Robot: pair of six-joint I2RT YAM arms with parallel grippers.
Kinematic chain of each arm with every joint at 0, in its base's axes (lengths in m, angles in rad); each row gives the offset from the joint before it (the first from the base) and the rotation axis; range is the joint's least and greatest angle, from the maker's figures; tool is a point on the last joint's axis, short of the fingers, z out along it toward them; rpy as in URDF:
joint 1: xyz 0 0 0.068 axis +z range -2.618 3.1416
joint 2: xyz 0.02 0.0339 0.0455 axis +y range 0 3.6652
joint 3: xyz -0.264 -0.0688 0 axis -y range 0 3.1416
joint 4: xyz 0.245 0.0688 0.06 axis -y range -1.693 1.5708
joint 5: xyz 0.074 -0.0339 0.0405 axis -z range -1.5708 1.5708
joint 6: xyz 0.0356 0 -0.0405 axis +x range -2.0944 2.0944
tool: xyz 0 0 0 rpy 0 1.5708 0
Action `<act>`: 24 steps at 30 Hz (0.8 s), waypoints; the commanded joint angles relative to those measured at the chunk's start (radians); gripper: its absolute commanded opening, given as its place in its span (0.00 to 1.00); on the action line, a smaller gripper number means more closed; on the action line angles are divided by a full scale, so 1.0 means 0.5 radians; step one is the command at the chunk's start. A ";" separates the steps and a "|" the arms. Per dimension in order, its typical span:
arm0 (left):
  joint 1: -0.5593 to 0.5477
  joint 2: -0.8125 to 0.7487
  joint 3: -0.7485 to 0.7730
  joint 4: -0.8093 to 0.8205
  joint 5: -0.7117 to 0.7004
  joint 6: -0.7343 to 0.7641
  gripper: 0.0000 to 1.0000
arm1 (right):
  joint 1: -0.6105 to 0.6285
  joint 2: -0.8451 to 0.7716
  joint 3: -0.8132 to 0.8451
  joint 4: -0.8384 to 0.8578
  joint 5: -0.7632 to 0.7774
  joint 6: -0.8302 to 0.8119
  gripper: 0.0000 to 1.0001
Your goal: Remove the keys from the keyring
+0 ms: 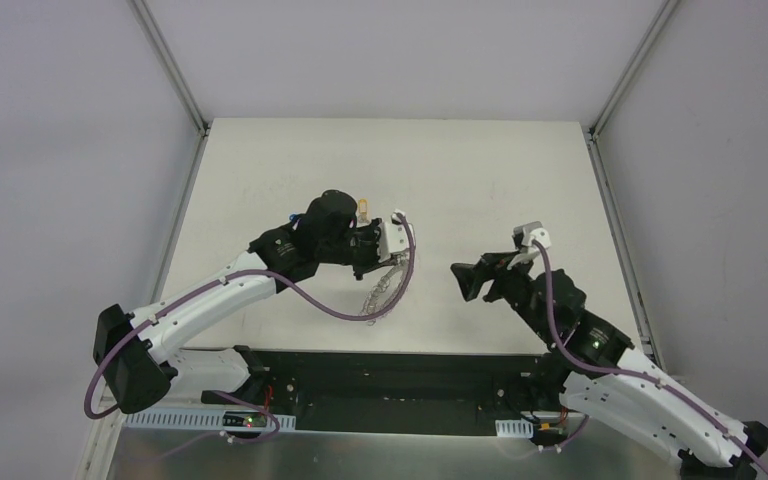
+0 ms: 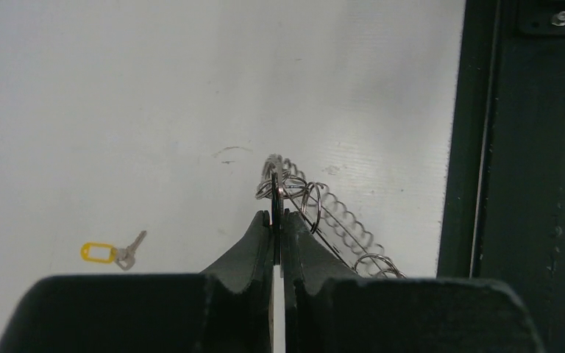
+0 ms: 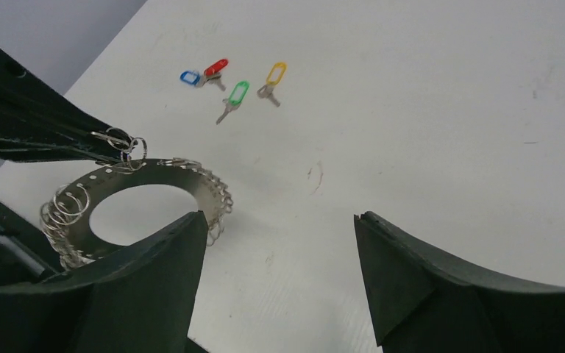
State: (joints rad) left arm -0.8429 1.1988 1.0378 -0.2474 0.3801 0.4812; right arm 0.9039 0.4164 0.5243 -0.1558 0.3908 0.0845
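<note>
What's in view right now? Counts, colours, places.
table: one, white, under everything
keys: four, silver with blue, red, green and yellow tags, loose on the table, apart from the keyring
keyring: one, silvery, strung with small loops, held by one loop at the left gripper
rail: one, black, along the table's near edge
left gripper: one, black, shut on a keyring loop
right gripper: one, black, open, holding nothing, apart from the keyring
</note>
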 commanded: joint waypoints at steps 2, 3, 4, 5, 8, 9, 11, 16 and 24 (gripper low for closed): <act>0.000 -0.019 0.077 -0.020 0.510 0.037 0.00 | 0.002 0.256 0.192 0.043 -0.410 -0.109 0.80; 0.000 -0.018 0.073 -0.021 0.579 0.029 0.00 | 0.001 0.291 0.204 0.085 -0.379 -0.113 0.80; -0.001 -0.018 0.068 -0.023 0.635 0.031 0.00 | -0.002 0.326 0.220 0.108 -0.354 -0.119 0.79; -0.002 -0.023 0.062 -0.024 0.679 0.038 0.00 | -0.003 0.367 0.238 0.125 -0.328 -0.126 0.79; -0.003 -0.048 0.040 -0.026 0.786 0.052 0.00 | -0.028 0.504 0.305 0.136 -0.339 -0.155 0.76; -0.004 -0.053 0.033 -0.028 0.825 0.055 0.00 | -0.043 0.541 0.326 0.137 -0.413 -0.200 0.75; -0.003 -0.060 0.030 -0.027 0.885 0.057 0.00 | -0.072 0.596 0.357 0.140 -0.692 -0.273 0.75; -0.002 -0.067 0.039 -0.024 0.829 0.083 0.00 | -0.108 0.761 0.390 0.112 -1.242 -0.362 0.71; -0.002 -0.106 0.021 0.017 0.485 0.141 0.00 | -0.108 0.908 0.374 0.102 -1.699 -0.278 0.60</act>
State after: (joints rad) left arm -0.8436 1.1961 1.0359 -0.3237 0.6865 0.5144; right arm 0.8474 0.8623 0.6907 -0.1036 -0.2859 -0.0616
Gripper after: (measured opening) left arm 0.041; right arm 0.617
